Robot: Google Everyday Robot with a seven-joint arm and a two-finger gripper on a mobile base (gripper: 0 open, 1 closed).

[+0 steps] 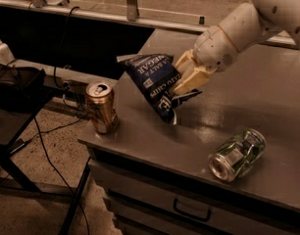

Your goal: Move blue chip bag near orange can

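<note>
The blue chip bag [152,84] is dark navy with white lettering and hangs tilted, its lower tip just above or touching the grey tabletop. My gripper [186,80] is shut on the bag's right side, its cream fingers [189,77] pinching the crinkled edge. The white arm comes in from the upper right. The orange can [101,107] stands upright at the table's front left corner, a short gap to the left of the bag.
A crushed green-and-silver can [237,154] lies on its side at the front right of the grey table [267,97]. A drawer with a handle [191,210] sits below. Cables and a black stand [12,106] are on the floor to the left.
</note>
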